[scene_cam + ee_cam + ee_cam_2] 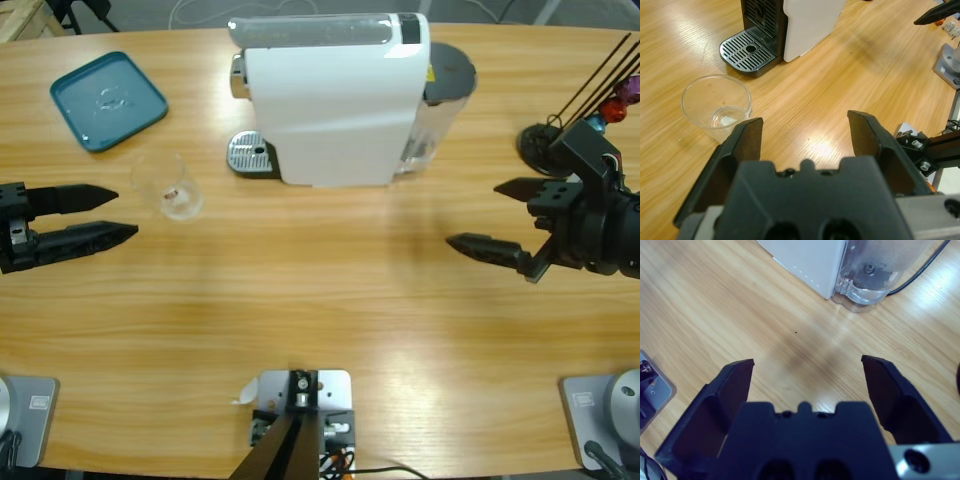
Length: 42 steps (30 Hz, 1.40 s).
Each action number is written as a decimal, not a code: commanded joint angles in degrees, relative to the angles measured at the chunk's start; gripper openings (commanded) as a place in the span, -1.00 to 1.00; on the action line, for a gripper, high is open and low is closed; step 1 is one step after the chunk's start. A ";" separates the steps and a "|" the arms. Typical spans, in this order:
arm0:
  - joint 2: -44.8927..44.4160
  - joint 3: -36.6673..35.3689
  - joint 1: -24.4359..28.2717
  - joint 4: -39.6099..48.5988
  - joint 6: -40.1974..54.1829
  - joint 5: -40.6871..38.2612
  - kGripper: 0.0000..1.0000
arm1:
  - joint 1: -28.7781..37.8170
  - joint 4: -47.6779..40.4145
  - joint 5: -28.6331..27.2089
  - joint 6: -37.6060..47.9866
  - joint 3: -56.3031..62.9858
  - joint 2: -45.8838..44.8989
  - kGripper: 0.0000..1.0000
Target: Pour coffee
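A small clear glass stands upright on the table, in front of the coffee machine's drip tray. No coffee shows in the glass; only a faint pale residue lies at its bottom. My left gripper is open at the left edge, its tips a short way from the glass and holding nothing. In the left wrist view the glass sits just beyond the left jaw of this gripper. My right gripper is open at the right side over bare wood, with nothing between its fingers.
The big white coffee machine stands at the back middle, with its clear water tank on its right side. A teal square tray lies at the back left. A black stand with thin rods is at the far right.
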 commanded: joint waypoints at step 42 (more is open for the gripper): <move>30.35 -29.10 9.07 -12.74 -51.15 -23.51 0.63 | 0.52 7.02 -11.01 6.80 -1.57 -6.84 0.72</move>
